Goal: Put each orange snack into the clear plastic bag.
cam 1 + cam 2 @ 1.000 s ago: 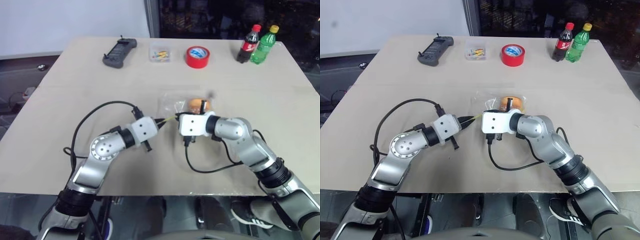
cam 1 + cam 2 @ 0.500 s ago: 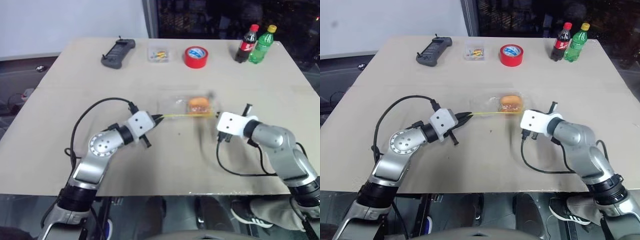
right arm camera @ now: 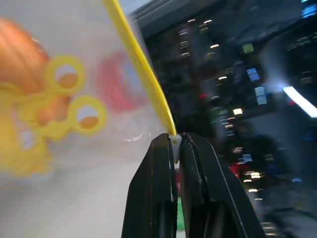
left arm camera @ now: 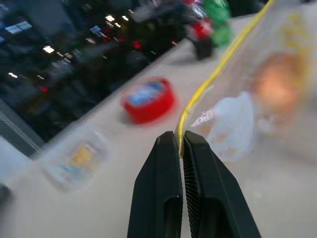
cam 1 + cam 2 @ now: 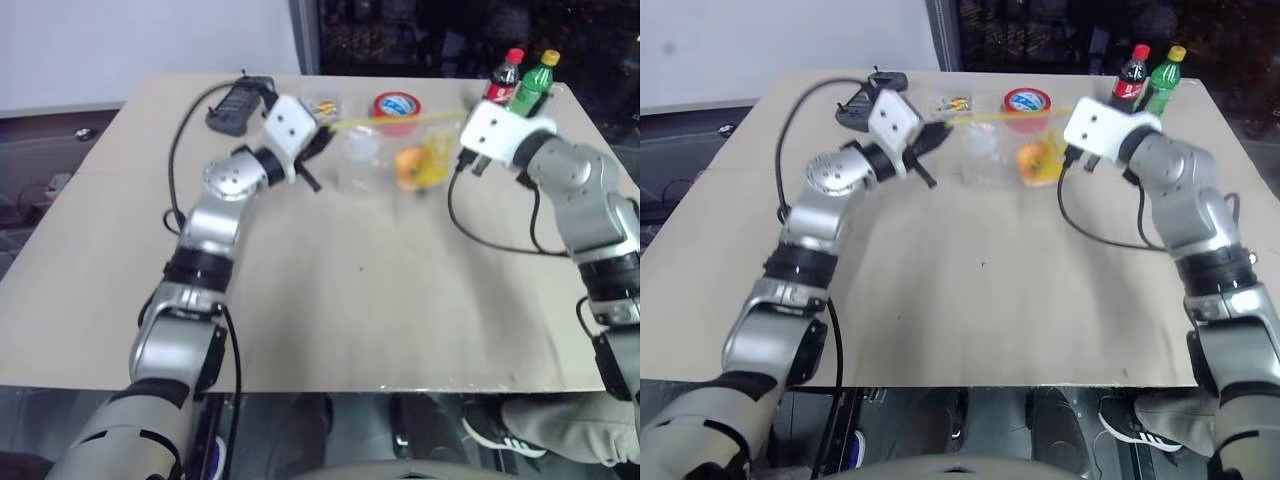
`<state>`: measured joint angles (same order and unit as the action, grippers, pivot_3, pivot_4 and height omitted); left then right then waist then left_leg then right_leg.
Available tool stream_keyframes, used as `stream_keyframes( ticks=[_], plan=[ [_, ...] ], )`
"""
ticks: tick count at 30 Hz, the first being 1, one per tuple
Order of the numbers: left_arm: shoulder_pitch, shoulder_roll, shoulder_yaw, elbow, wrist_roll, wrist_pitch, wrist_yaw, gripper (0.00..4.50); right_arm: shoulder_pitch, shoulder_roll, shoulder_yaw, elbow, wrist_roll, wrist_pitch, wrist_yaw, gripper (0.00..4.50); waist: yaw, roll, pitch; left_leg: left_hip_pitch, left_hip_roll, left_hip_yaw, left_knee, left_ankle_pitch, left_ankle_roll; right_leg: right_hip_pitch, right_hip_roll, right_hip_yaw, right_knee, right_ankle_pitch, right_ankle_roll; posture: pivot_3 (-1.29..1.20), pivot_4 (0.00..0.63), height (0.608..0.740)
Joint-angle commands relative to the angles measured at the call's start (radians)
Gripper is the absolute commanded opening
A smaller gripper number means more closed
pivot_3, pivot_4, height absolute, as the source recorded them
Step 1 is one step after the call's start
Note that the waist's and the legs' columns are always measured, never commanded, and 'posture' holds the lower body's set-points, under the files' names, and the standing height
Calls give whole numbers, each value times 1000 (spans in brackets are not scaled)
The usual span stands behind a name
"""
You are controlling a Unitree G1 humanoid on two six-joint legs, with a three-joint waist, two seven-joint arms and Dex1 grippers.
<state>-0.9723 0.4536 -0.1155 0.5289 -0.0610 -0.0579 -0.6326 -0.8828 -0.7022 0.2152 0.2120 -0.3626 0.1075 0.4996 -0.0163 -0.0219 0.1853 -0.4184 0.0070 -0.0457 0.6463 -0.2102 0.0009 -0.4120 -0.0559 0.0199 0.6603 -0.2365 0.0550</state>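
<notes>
The clear plastic bag (image 5: 385,150) hangs in the air above the far part of the counter (image 5: 330,300), stretched out between the two arms by the yellow seal strip (image 5: 395,119) along its top edge. Inside it, toward the right end, sits an orange snack (image 5: 410,167); the blur and the yellow printing on the bag make it hard to tell whether that orange mass is one piece or two. No other snack lies loose on the bare counter, so the filling looks largely or wholly done, and what seems left is to confirm both pieces are in, and perhaps to press the seal shut and set the bag down. The left pincer (image 4: 179,144) has its fingers together, clamped on the left end of the seal strip, and the right pincer (image 3: 174,145) is likewise pinched tight on the right end of it. Beyond the bag, along the far edge of the counter, stand a red tape roll (image 5: 397,105) and a small clear box (image 5: 320,106) of coloured bits, with a dark remote-like handset (image 5: 232,103) toward the far left corner and two bottles (image 5: 522,82), one dark with a red cap and one green, at the far right corner.
</notes>
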Motion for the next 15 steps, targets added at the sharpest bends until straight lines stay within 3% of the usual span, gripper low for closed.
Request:
stream_keyframes(
  ticks=[1,4,11,15],
  plan=[
    [20,20,47,4,0,-89,-2,0,105,-80,-105,-93,49,-24,35,119,1,0,0,-1,0,1,-3,0,0,-2,0,0,-2,0,0,0,150,719],
    [150,32,29,-143,-1,-119,-33,0,277,-106,-173,-278,129,-4,92,119,2,1,0,-15,0,1,-3,2,-3,-13,-1,-1,0,0,0,0,150,719],
    [507,75,-12,-480,-15,-40,-110,0,649,-108,-225,-573,261,106,206,119,3,1,0,-13,-1,8,0,-1,2,-15,-6,2,3,0,1,0,150,719],
    [613,101,18,-607,-110,99,-171,1495,745,-85,-258,-615,322,164,216,1553,3,1,1,2,1,7,5,-1,3,1,-3,2,3,-1,0,0,150,719]
  ],
)
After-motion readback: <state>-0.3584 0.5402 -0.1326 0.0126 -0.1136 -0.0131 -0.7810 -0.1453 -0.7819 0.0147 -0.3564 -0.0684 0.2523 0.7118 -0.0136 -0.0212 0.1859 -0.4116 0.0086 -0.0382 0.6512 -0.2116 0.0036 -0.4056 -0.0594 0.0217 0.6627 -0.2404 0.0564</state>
